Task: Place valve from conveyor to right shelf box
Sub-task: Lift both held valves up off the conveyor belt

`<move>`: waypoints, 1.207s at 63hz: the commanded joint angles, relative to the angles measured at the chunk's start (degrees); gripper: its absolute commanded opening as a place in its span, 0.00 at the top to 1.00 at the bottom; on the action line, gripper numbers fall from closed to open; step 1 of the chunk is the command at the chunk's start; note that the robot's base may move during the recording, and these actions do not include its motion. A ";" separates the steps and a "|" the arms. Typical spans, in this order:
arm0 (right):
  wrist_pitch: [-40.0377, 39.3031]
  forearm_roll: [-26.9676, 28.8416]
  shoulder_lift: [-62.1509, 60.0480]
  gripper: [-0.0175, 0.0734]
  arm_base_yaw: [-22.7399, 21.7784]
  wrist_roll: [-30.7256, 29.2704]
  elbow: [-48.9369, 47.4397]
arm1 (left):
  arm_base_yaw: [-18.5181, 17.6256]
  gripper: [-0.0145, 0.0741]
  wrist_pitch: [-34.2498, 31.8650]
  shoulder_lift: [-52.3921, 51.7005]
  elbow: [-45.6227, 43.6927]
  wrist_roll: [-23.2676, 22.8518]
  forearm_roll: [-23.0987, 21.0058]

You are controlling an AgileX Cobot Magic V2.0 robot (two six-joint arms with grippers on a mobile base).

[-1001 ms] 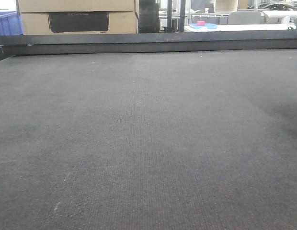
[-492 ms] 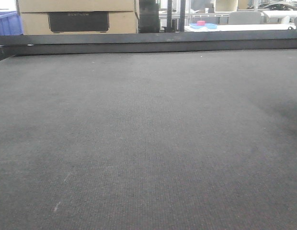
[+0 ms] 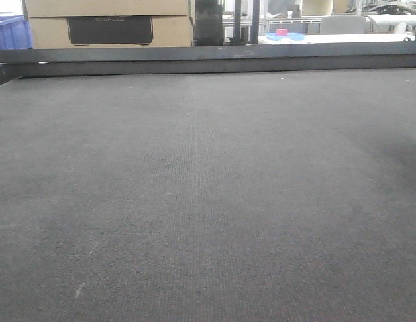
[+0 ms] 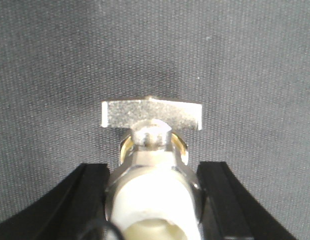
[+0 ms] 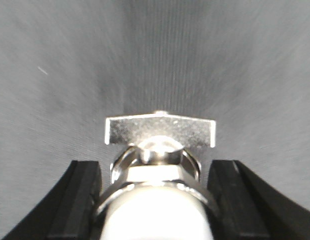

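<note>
Front view: the conveyor (image 3: pixel 208 201) fills my screen, a dark grey weave running up to its black rail (image 3: pixel 208 62), with cardboard boxes (image 3: pixel 107 23) behind.

Left wrist view: my left hand (image 4: pixel 153 170) is closed to the width of a silver valve (image 4: pixel 151 116). Its black fingers (image 4: pixel 87 187) clamp the body, T-handle forward, above the conveyor's surface.

Right wrist view: my right hand (image 5: pixel 156 167) likewise grips a second valve (image 5: pixel 160 131) over the belt.

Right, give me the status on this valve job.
Grasping looks done: the left end effector holds a T-handle valve between its fingers, the right end effector a second valve. In hand: carrying, both over the conveyor, which shows no valve in the front view. Left: the shelf box, not in view.
</note>
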 commanded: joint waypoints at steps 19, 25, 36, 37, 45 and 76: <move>-6.27 -0.42 -10.92 0.99 -0.15 -0.02 -1.01 | 0.15 0.96 -7.78 -12.36 -7.59 -0.12 -2.74; -9.22 -0.42 -13.12 0.99 -0.15 -0.02 -1.01 | 0.15 0.96 -12.64 -16.73 -7.37 -0.12 -3.38; -14.47 -0.42 -18.03 0.99 -0.15 -0.02 -1.01 | 0.15 0.96 -17.43 -23.78 -7.37 -0.12 -3.38; -15.10 -0.42 -18.38 0.99 -0.15 -0.02 -1.01 | 0.15 0.96 -18.09 -24.33 -7.37 -0.12 -3.38; -18.95 -0.42 -21.51 0.99 -0.15 -0.02 -0.25 | 0.15 0.96 -22.16 -28.95 -7.37 -0.12 -3.38; -27.37 -0.42 -35.05 0.99 -0.15 -0.02 11.29 | 0.15 0.96 -25.62 -43.90 3.08 -0.12 -7.73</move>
